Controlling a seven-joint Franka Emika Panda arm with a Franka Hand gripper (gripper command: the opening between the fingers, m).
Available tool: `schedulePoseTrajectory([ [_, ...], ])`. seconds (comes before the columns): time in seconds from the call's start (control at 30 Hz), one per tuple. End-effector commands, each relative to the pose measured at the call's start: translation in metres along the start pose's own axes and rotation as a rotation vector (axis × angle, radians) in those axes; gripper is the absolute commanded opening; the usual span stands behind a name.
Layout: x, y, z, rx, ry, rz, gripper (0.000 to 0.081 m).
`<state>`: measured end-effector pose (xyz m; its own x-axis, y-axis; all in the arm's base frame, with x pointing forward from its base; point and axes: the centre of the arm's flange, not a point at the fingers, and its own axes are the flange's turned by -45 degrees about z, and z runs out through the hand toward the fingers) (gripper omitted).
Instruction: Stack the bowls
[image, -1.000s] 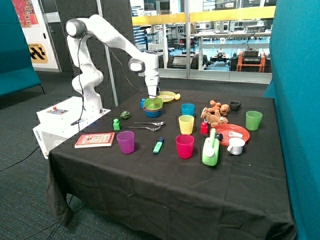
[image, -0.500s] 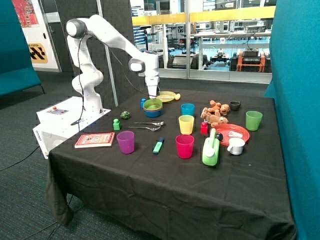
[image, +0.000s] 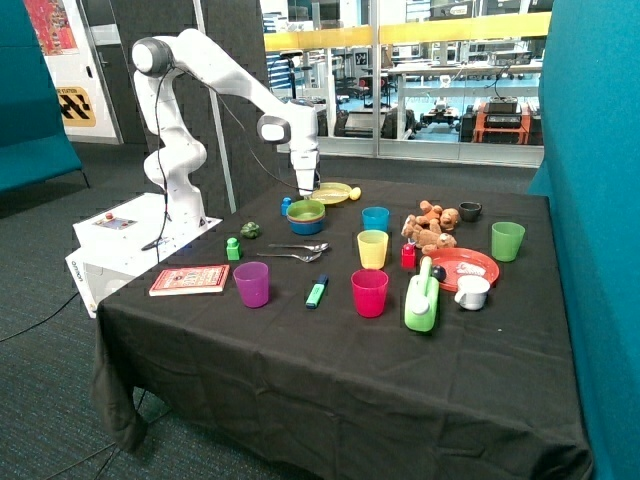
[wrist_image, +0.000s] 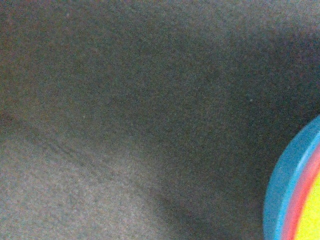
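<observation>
My claw (image: 305, 190) hangs low over the tabletop (image: 330, 370), at the far rim of the bowls (image: 305, 215), between them and the yellow plate (image: 333, 192). I cannot tell if my claw is apart or together, because my wrist camera shows only black cloth and one corner of the stack. In that corner I see three rims packed close: blue (wrist_image: 280, 190) outside, then pink (wrist_image: 299, 202), then lime green (wrist_image: 312, 220) inside. So the bowls sit one inside the other, green on top, right beside and just below my claw. I think the stacking is done. The stack is on the side nearer the spoons (image: 298, 250), so my next move should be straight up and away.
</observation>
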<state>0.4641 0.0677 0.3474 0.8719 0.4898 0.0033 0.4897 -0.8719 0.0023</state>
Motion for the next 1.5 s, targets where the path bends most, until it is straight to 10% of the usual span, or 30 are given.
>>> schedulePoseTrajectory([
  [0.0, 0.006, 0.004, -0.015, 0.0023, -0.0033, 0.001, 0.0661],
  [1.47, 0.012, 0.018, -0.070, 0.0023, -0.0033, 0.021, 0.0568],
])
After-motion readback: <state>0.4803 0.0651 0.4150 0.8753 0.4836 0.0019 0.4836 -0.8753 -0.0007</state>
